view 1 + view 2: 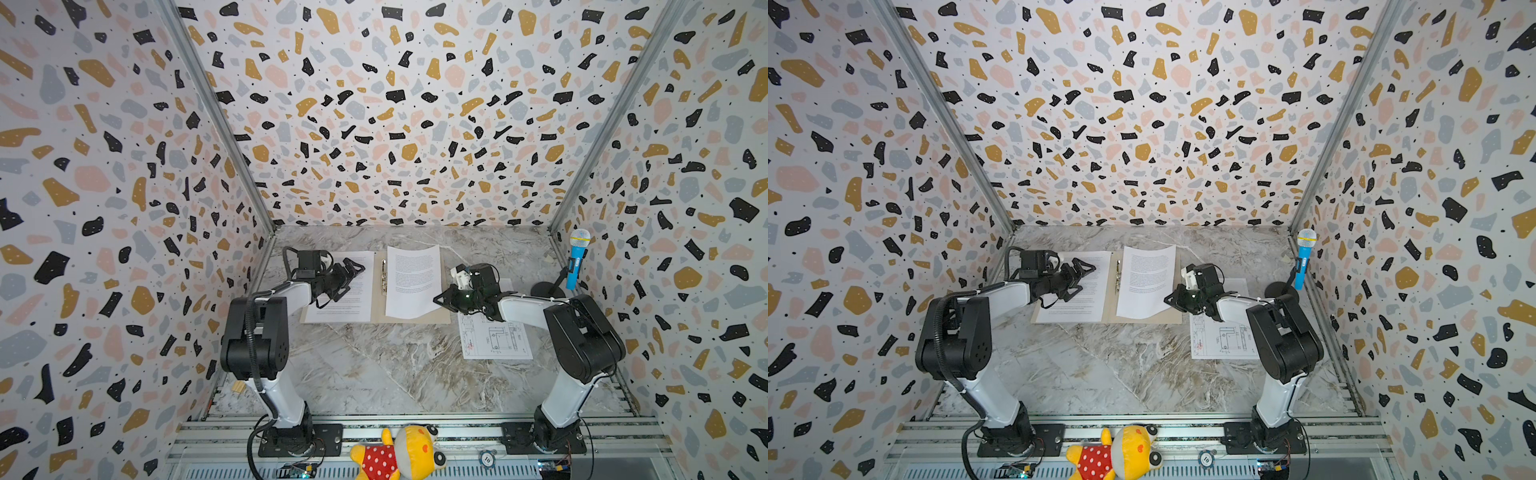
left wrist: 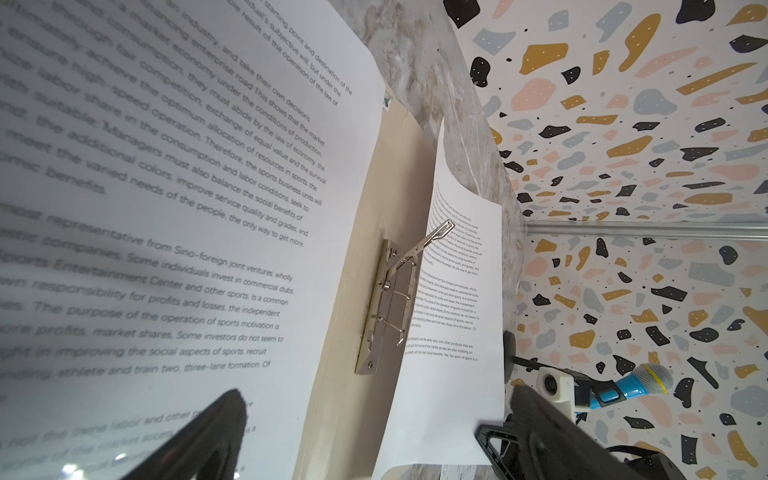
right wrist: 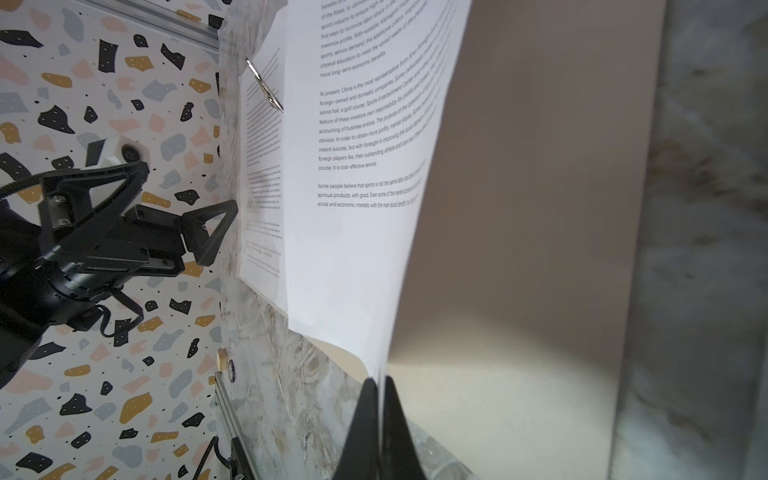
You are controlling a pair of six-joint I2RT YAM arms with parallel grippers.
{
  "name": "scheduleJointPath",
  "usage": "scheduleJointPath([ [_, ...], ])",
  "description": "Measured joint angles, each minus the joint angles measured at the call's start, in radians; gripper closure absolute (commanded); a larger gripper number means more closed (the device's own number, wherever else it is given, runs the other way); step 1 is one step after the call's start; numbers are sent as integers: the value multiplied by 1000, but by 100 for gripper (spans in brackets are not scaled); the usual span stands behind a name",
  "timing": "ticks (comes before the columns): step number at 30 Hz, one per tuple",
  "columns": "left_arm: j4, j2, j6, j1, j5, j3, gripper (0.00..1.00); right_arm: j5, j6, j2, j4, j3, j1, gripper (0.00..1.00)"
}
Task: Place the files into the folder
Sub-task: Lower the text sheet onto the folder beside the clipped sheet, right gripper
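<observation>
Your left tool (image 1: pixel 350 279) hung open above one text sheet (image 1: pixel 345 311) on the left flap of the folder (image 1: pixel 419 319). Your right tool (image 1: pixel 437 300) pinched a corner of the second text sheet (image 1: pixel 411 282), bowed over the right flap; it risked catching the raised clip (image 2: pixel 399 299) or landing askew. The drawing sheet (image 1: pixel 494 338) lay on the counter (image 1: pixel 374 374) under that arm.

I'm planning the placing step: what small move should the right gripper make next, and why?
Probably lower it: the right gripper is shut on a corner of the text sheet, which hangs curled above the open folder, not yet flat.
</observation>
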Motion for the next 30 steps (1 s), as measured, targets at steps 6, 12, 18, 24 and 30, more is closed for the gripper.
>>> scheduleJointPath([
  [6, 7, 0, -8, -15, 0, 0, 0, -1, -15, -11, -6, -18, -8, 100],
  [12, 7, 0, -15, -24, 0, -2, 0, -4, -15, -11, -5, -23, -8, 100],
  [18, 7, 0, -16, -26, 0, -2, 0, -5, -14, -8, 3, -23, -8, 100],
  [24, 8, 0, -17, -26, 0, -2, 0, -16, -14, 5, 8, -23, -5, 100],
  [30, 14, 0, -18, -26, 0, -2, 0, -22, -14, 6, 13, -23, -1, 100],
])
